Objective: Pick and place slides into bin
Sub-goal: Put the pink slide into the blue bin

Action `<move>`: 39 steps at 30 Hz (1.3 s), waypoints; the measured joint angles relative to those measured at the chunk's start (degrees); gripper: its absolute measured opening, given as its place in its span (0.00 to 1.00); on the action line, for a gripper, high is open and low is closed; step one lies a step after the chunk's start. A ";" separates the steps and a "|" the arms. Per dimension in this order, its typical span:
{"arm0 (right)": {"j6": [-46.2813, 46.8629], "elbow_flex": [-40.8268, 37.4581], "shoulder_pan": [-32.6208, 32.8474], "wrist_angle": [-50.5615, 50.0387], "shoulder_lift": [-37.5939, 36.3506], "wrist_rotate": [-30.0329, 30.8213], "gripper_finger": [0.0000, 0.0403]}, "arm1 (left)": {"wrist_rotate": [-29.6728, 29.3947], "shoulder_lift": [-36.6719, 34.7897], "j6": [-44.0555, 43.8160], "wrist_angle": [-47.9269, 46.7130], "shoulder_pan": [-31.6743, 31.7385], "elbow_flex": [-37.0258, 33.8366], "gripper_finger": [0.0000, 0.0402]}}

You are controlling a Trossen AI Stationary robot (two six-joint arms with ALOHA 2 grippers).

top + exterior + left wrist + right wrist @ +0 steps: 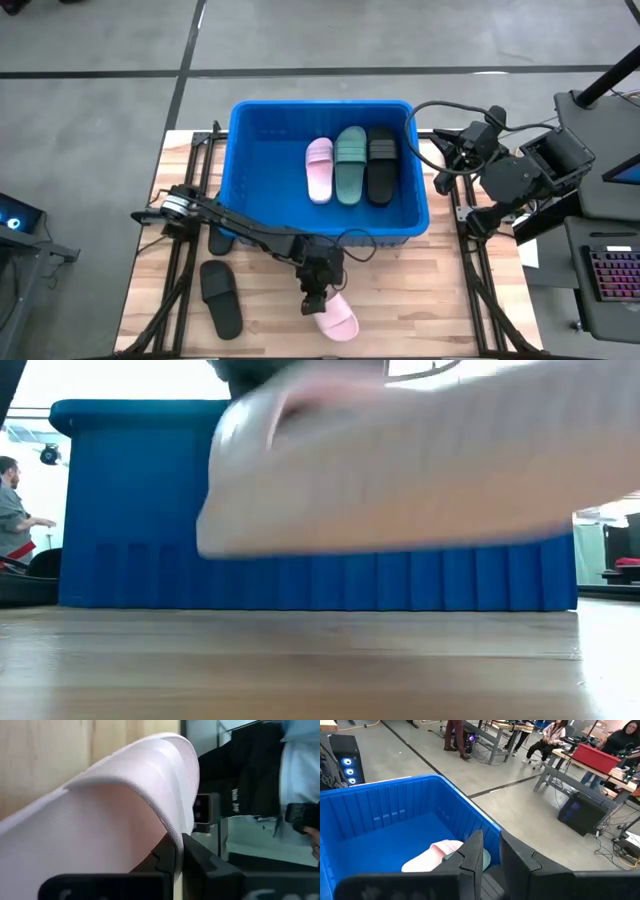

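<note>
Your left gripper (316, 301) is pinched tight on the pink slide (335, 318) near the table's front edge, so the bin (250, 232) lies straight back from it.

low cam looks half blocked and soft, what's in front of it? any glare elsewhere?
Low view: the pink slide, lifted close to the lens, is a blurred mass hiding most of the blue bin; windows behind are blown out. Left wrist view: the left gripper pinches that slide's edge; background soft. High view: even light, no glare.
</note>
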 joint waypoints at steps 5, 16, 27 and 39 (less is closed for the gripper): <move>-0.09 0.00 0.00 0.01 -0.04 0.00 0.13 | -5.18 -3.63 2.41 -2.90 0.28 0.40 0.00; -0.09 0.07 0.00 0.00 -0.07 -1.10 0.13 | -14.53 -11.23 2.86 -12.77 0.70 0.47 0.00; -0.81 0.09 0.00 0.00 -0.04 -1.01 0.13 | -14.83 -15.80 1.99 -11.27 0.26 0.42 0.00; -1.18 0.40 0.00 0.04 0.00 -0.88 0.13 | -14.34 -18.16 1.08 -11.31 -1.63 0.64 0.00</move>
